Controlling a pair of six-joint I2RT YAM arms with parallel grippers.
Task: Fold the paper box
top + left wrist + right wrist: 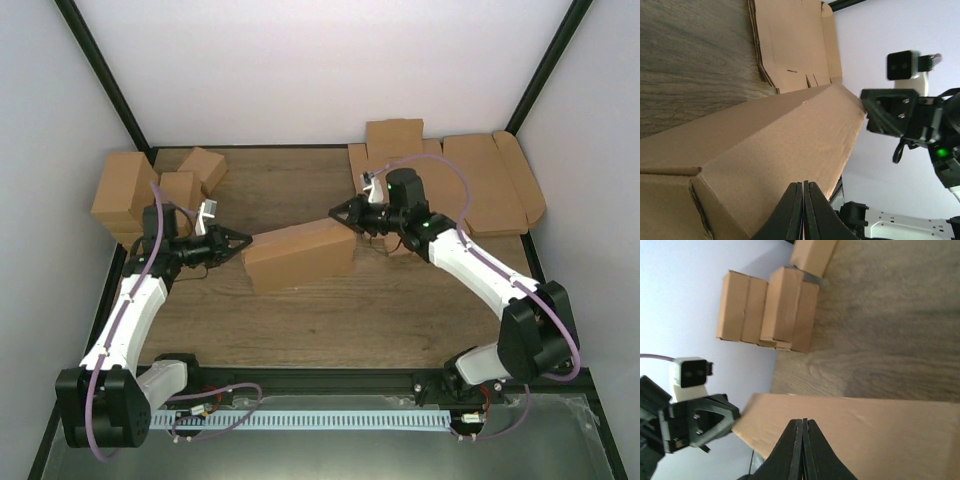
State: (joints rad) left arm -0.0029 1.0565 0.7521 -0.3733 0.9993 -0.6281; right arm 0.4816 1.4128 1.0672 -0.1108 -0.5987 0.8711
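At the middle of the table [300, 335]: the paper box [300, 255], folded up into a long, plain brown block. Lies aslant, right end nearer the table's back edge than the left end.

Toward the table's left side: the left gripper [243, 240]. Points at the box's left end and meets it there. Fingers [792, 212] pressed flat together in the wrist view, tips against the cardboard's lower edge. Impossible to tell whether any cardboard is nipped between them.

Just right of the table's middle: the right gripper [337, 212]. Meets the box's right end. Fingers [812, 450] likewise pressed together, tips at the edge of the box's broad face. Again impossible to tell whether anything is caught between them.

At the table's back left corner: a cluster of smaller folded cartons [150, 190], some stacked on others.

At the table's back right corner: flat cardboard sheets [490, 185], overlapping, with flaps and slits showing.
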